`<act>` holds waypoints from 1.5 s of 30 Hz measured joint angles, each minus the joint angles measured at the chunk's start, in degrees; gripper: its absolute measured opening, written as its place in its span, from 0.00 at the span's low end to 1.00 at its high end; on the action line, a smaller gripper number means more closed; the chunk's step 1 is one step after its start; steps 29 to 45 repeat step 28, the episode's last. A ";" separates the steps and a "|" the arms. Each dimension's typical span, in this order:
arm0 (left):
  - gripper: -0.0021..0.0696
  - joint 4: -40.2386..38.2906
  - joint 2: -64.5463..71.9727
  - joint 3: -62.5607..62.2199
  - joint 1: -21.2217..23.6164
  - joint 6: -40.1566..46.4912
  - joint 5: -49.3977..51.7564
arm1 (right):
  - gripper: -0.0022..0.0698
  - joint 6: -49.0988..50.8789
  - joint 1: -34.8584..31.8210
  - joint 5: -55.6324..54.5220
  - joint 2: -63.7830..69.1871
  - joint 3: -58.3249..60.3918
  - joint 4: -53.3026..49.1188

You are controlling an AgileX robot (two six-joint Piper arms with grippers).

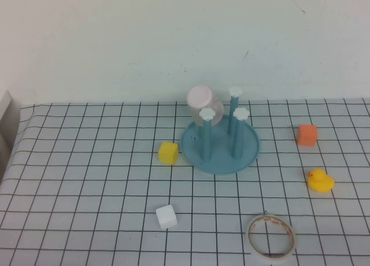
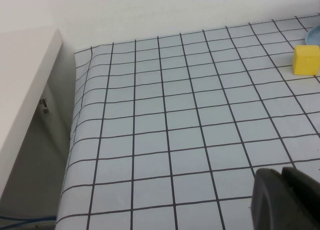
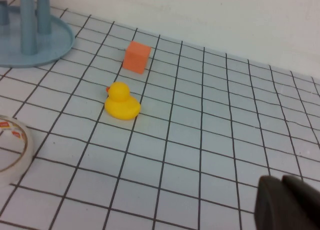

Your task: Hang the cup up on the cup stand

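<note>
Left gripper (image 2: 282,200) shut, empty, low over the checked tablecloth (image 2: 175,115), well to the left of the cup stand (image 1: 219,146). Right gripper (image 3: 287,202) shut too, empty, well to the right of the stand, nearer the robot than the yellow duck (image 3: 121,102). Cup (image 1: 202,103) upside down over the stand's rear-left post, hung, with a white flower cap (image 1: 207,113) just before it. Stand's teal dish otherwise held only its posts. Yellow block (image 1: 168,152) just left of the dish; white block (image 1: 166,217) nearer the robot. Orange block (image 1: 307,135) right of the stand; tape roll (image 1: 270,237) near the front, to its right.
</note>
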 joint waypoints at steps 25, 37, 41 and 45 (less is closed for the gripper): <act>0.03 0.00 0.00 0.00 0.00 -0.11 0.00 | 0.03 9.56 0.00 0.46 0.00 -0.09 -0.98; 0.03 0.00 0.00 0.00 0.00 -0.11 0.00 | 0.03 9.56 0.00 0.46 0.00 -0.09 -1.48; 0.03 0.00 0.00 0.00 0.00 -0.11 0.00 | 0.03 9.56 0.00 0.46 0.00 -0.09 -1.48; 0.03 0.00 0.00 0.00 0.00 -0.11 0.00 | 0.03 9.56 0.00 0.46 0.00 -0.09 -1.48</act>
